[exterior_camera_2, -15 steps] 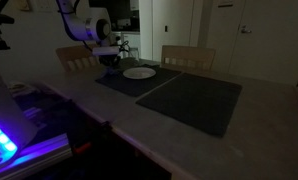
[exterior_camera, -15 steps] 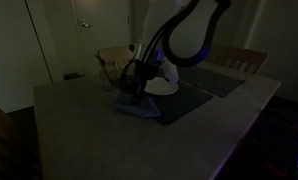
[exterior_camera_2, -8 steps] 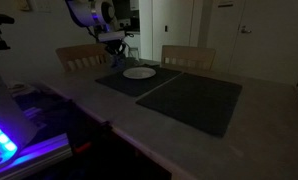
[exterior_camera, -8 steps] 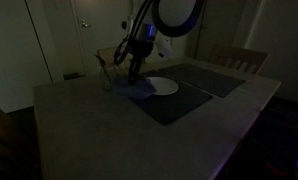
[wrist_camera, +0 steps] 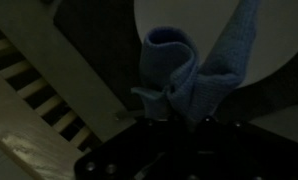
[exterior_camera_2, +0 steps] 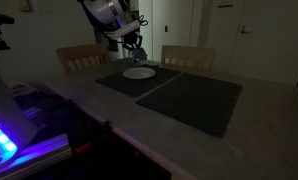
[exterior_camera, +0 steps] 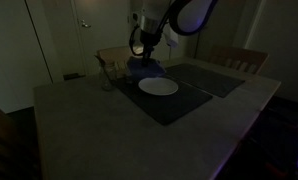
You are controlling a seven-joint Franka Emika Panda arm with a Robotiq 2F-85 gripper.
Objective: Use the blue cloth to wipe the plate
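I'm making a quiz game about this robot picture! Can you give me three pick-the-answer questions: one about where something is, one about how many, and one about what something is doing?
1. Where is the plate?
A) on a chair
B) on a dark placemat
C) on the floor

2. How many dark placemats lie on the table?
A) two
B) one
C) four

3. What is the blue cloth doing?
A) lying flat on the plate
B) lying on the floor
C) hanging from the shut gripper

Answers:
1 B: the white plate rests on a mat.
2 A: both exterior views show two mats side by side.
3 C: the wrist view shows it pinched and dangling over the plate.
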